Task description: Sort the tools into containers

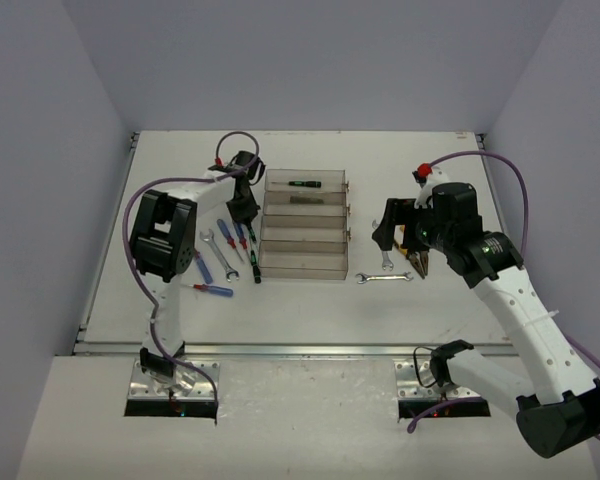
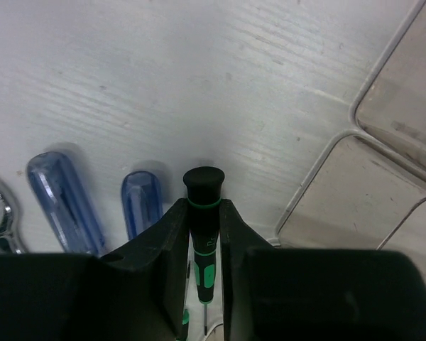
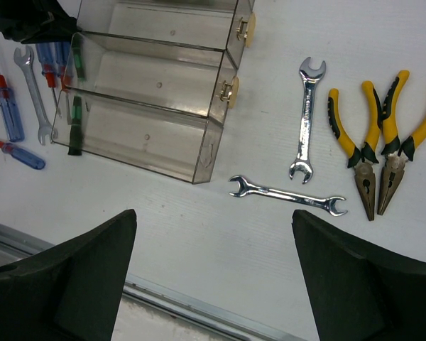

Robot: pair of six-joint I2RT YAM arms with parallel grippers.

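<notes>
Left of the trays: four blue-and-red screwdrivers (image 1: 225,235) and a silver wrench (image 1: 220,252) lie flat on the white table (image 1: 310,305). Most have their long axes near–far; the nearest screwdriver lies crosswise. The handles are translucent blue plastic with rounded ends.

Left gripper (image 2: 202,210): the black fingers are pressed against both sides of the black screwdriver (image 2: 203,183), pinching its handle just below the cap. The handle is matte black and round, with a green ring. Its long axis runs near–far, with the cap toward the far side and the shaft toward the arm bases. It sits just beside the left ends of the trays. I cannot tell if it is off the table.

Trays (image 1: 303,268): four clear, smoky plastic rectangles are joined in a row with tan clips. A second black screwdriver (image 1: 303,184) lies lengthwise, left–right, in the farthest tray.

Right of the trays: two open-end wrenches (image 3: 307,121), bright metal, one near–far and one crosswise. Beside them are two yellow-and-black pliers (image 3: 355,142), noses toward the near edge.

Right gripper (image 3: 213,213): the fingers are spread wide with nothing between them, above the wrenches.
</notes>
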